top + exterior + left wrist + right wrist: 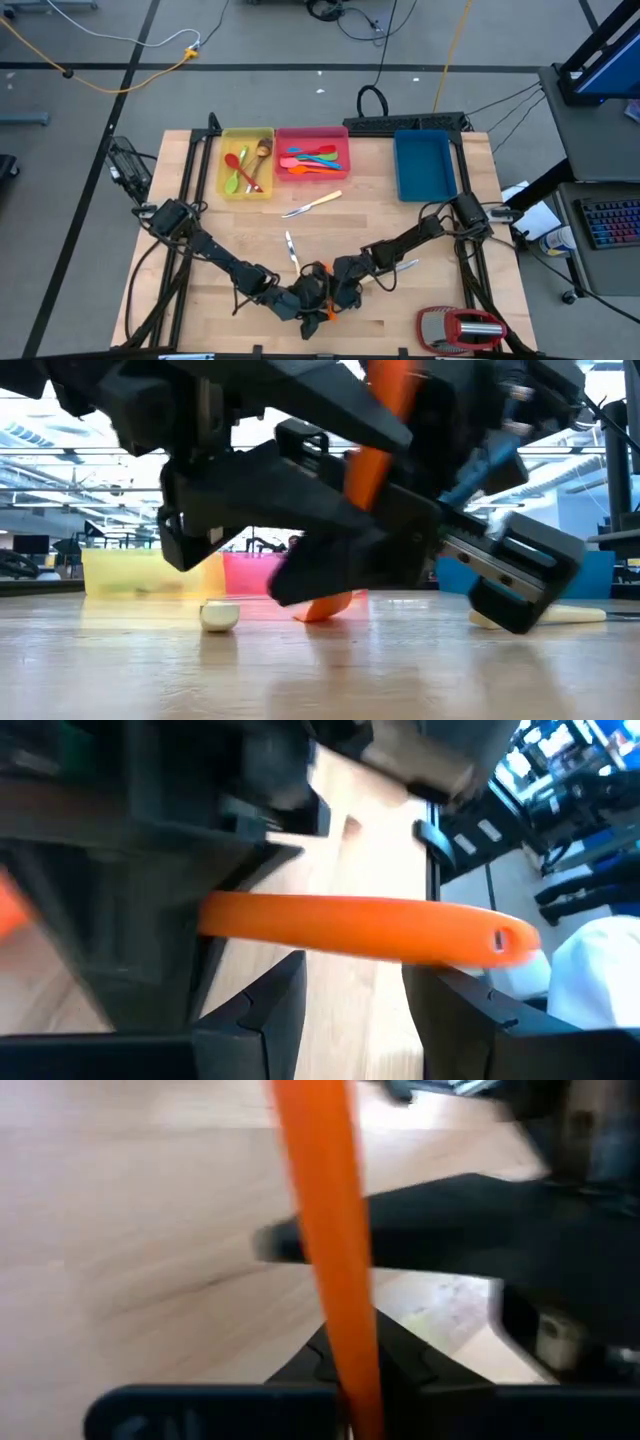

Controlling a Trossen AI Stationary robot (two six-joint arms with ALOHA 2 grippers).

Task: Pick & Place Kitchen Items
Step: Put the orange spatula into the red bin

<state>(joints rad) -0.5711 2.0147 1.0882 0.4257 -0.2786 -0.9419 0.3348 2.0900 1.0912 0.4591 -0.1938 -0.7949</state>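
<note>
The slim orange plastic spatula (325, 1270) sits at the wooden table's (420, 225) 6 o'clock edge, pinched in the right gripper (335, 296), whose fingers are pressed together on the handle. The left gripper (303, 300) stands spread beside it. It is likely light, smooth and slightly flexible; a mid-handle hold should suit.
</note>
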